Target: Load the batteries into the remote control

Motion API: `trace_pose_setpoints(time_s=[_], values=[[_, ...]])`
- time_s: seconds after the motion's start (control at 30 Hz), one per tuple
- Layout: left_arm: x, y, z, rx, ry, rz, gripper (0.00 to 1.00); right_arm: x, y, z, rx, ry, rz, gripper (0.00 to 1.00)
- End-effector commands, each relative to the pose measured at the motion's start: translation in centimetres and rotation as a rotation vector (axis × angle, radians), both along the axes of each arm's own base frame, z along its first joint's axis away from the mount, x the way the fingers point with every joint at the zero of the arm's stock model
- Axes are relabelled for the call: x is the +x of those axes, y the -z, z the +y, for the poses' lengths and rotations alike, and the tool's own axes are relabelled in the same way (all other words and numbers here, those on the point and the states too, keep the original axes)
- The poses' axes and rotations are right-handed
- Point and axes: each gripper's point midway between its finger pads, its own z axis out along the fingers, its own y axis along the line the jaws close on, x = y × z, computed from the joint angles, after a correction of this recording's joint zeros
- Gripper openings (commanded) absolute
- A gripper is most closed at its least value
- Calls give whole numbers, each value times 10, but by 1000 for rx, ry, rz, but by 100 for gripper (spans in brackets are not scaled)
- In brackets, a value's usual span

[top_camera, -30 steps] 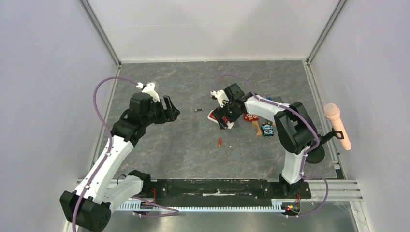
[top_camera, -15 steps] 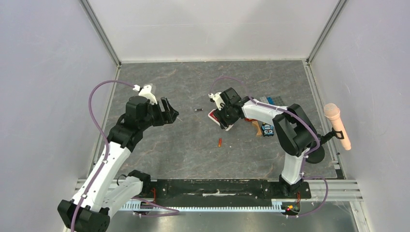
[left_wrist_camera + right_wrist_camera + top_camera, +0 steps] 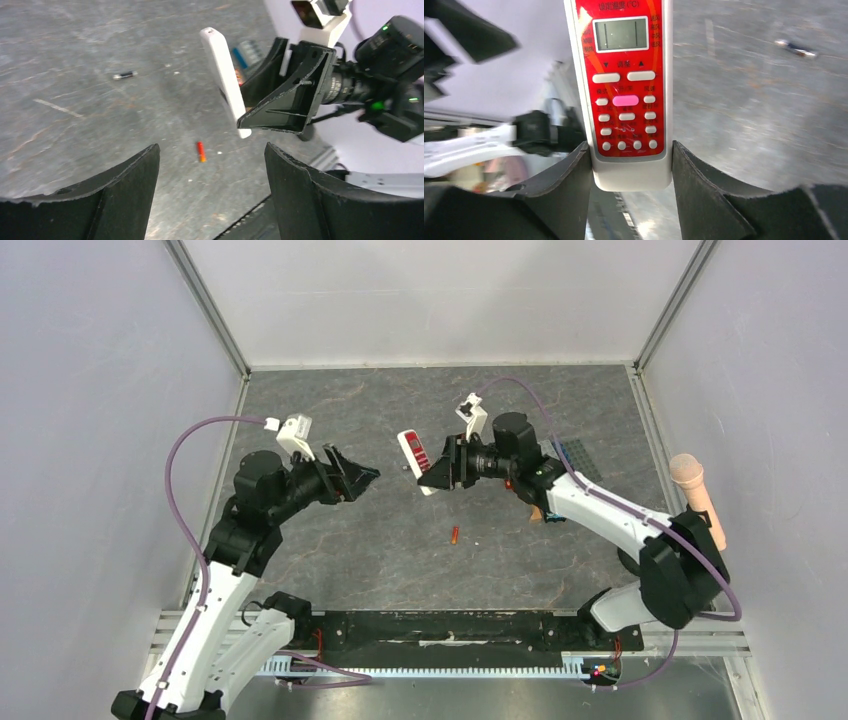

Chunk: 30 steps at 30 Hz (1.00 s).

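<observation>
Closest to my bases, the orange-red battery lies alone on the gray table. A bit past it are my two grippers, facing each other above the table. My left gripper has its jaws wide apart with nothing in them. My right gripper is squeezed on the bottom end of the remote control and holds it up in the air, well off the table. Past that, the dark battery lies on the table near the lifted remote's far end. No battery is in yet, so I think I am at the step of holding the remote ready. Next, I think my left gripper has to get at the battery bay on the back or go pick up a battery. For that, my right gripper must hold the remote steady with the back turned toward my left gripper. My right wrist camera shows the red face with its little screen and white buttons. My left wrist camera shows only the thin white side, so I cannot tell if the bay is open. The top view shows both arms at once.
</observation>
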Motion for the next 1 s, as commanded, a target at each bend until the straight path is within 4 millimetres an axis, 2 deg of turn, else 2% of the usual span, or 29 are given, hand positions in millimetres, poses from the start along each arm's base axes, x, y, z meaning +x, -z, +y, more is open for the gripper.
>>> trace_pose_setpoints(time_s=[0.0, 0.23, 0.33, 0.43, 0.73, 0.97], values=[[-14, -54, -29, -212, 149, -87, 83, -38, -97, 24, 428, -106, 64, 38], [-22, -81, -51, -396, 285, -156, 84, -79, -150, 32, 633, -219, 120, 39], [-21, -83, -55, -437, 303, -154, 84, -94, -167, 32, 712, -266, 146, 39], [-20, -82, -56, -460, 308, -145, 85, -107, -175, 35, 755, -311, 171, 39], [-23, -91, -63, -544, 360, -139, 86, -113, -164, 48, 734, -334, 222, 39], [-23, -85, -65, -537, 370, -122, 87, -109, -149, 56, 692, -312, 269, 40]])
